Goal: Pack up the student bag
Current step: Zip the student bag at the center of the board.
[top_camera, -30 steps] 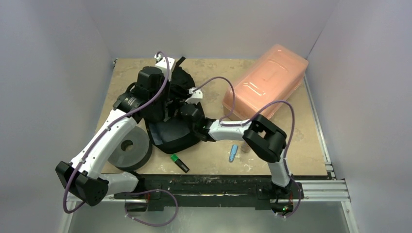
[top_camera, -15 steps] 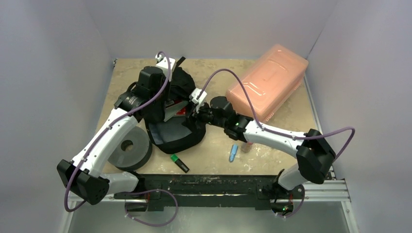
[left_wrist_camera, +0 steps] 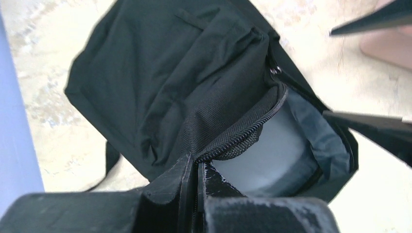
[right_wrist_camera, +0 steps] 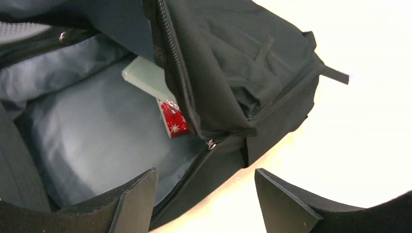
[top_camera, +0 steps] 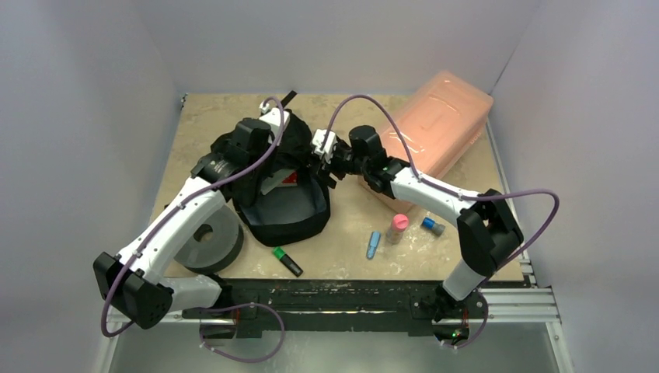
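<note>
The student bag (top_camera: 284,208), a black backpack, lies open on the table with its pale grey lining showing. My left gripper (top_camera: 263,172) is shut on the zipper edge of the bag's opening (left_wrist_camera: 228,143) and holds the flap up; its jaws (left_wrist_camera: 199,170) are pressed together on the fabric. My right gripper (top_camera: 327,171) is open and empty at the bag's right edge, its fingers (right_wrist_camera: 136,194) straddling the lower zipper rim. A pale box with a red starred label (right_wrist_camera: 167,116) lies inside the bag, and it also shows in the top view (top_camera: 289,177).
A translucent pink plastic box (top_camera: 427,132) stands at the back right. A dark grey foam ring (top_camera: 208,237) lies left of the bag. A green highlighter (top_camera: 287,261), a blue item (top_camera: 374,244), a pink-capped bottle (top_camera: 398,227) and a small blue-capped item (top_camera: 432,225) lie near the front.
My right arm has swung out to the right and its gripper has pulled back from inside the bag to its right edge. My left gripper has shifted slightly, still holding the flap.
</note>
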Tool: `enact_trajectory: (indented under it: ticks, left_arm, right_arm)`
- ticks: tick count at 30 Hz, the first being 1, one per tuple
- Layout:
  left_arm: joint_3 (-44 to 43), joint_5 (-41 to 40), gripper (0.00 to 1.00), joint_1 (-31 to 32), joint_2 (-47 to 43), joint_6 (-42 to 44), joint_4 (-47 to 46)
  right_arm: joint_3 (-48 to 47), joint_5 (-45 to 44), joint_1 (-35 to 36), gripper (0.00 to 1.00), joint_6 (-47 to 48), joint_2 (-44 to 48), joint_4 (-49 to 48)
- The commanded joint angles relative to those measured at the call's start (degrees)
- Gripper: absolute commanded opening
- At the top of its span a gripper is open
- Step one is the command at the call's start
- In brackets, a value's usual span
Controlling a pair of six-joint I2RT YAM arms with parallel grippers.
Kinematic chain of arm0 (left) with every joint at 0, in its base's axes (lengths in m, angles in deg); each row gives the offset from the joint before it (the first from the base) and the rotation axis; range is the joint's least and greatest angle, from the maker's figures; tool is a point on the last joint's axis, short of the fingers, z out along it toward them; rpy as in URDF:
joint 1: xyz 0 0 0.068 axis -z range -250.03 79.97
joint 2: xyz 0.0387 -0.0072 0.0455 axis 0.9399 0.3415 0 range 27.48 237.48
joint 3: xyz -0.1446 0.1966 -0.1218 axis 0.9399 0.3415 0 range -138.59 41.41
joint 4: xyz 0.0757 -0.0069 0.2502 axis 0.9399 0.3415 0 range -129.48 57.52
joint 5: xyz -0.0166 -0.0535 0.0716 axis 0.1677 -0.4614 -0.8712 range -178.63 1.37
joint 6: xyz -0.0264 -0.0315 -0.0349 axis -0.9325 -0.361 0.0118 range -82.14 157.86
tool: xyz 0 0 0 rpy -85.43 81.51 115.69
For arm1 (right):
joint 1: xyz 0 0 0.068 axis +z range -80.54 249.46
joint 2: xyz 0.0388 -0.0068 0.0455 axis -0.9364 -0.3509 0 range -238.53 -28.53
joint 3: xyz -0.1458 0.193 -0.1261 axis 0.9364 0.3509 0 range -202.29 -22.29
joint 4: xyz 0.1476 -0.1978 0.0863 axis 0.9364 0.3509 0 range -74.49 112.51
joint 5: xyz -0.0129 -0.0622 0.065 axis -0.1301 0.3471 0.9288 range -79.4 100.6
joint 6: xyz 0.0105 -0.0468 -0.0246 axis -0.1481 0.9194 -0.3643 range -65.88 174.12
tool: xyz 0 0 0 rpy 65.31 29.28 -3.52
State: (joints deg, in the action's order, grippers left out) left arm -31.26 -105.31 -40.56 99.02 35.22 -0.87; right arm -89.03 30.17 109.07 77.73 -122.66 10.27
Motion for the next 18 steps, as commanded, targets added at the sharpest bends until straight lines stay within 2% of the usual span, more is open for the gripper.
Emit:
enact_trajectory:
  ticks: [1,4,6,9,18]
  left_arm:
    - [3.1,2.7,0.0,0.3,-1.4,-3.9,4.4]
    - [5.0,3.5,0.0,0.3,-1.8,-4.1,3.8]
    - [4.9,3.5,0.0,0.3,-1.4,-3.9,4.0]
    - [4.5,3.3,0.0,0.3,-1.2,-3.3,4.3]
    - [4.7,1.0,0.0,0.2,-1.6,-0.9,5.0]
  right_arm:
    - [1.0,5.3,-0.7,0.76,18.6,1.7,0.8]
    - [3.7,6.7,-1.6,0.79,31.7,2.1,-0.7]
    - [1.2,6.7,-2.0,0.8,41.0,-0.6,3.7]
    - [-6.0,6.2,-2.7,0.78,49.0,-5.7,13.2]
    - [-11.5,8.0,-2.7,0.69,59.7,-11.6,14.8]
